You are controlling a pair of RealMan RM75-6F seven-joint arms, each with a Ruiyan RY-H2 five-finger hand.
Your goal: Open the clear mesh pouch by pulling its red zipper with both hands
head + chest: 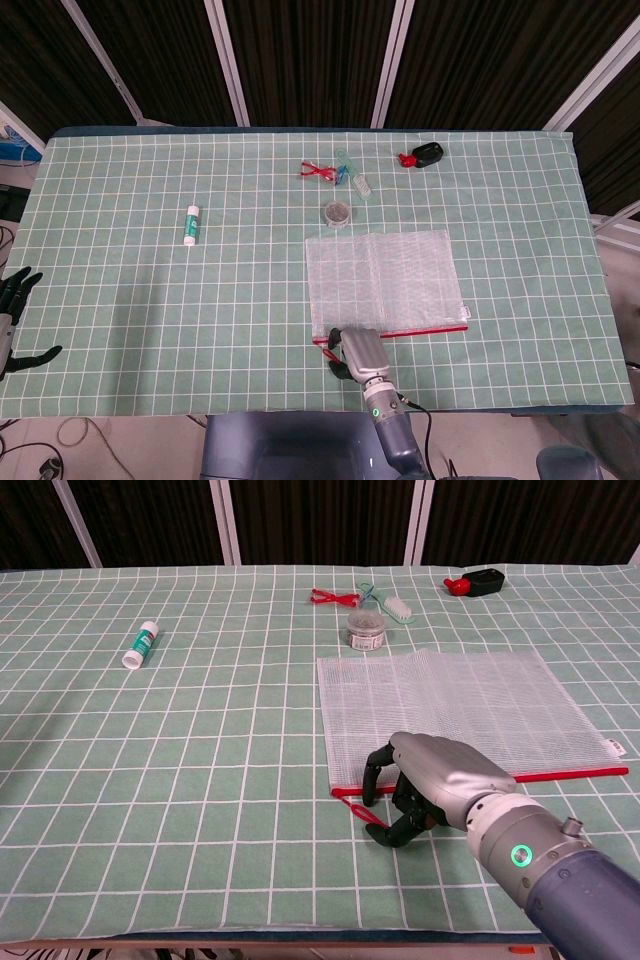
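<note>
I am resting my right hand [432, 788] over the near left corner of the clear mesh pouch [455, 708], which is lying flat on the green checked table [200, 740], a little right of centre and close to my edge. From the chest view I can see my fingers [373, 776] curling down onto the end of the red zipper [565, 773], with a thin red pull cord [368, 816] trailing out beneath them toward my thumb; they are drawn in narrow around that cord, though I cannot tell whether it is truly pinched. The head view is showing the same hand [358, 352] only as a small grey back from above, with dark fingertips showing at its left side, but it alone is catching my left hand [15, 318], hanging off the far left edge of the table with its dark fingers spread wide and holding nothing. That overhead view is also laying out the pouch [383, 282] square to the grid, zipper running along its near side. Beyond the pouch a small round jar [366, 630] is sitting, with a red loop [335, 598] and a brush [397, 605] behind it, a black and red object [476, 581] to the right, and a glue stick [141, 644] well apart on the left.
</note>
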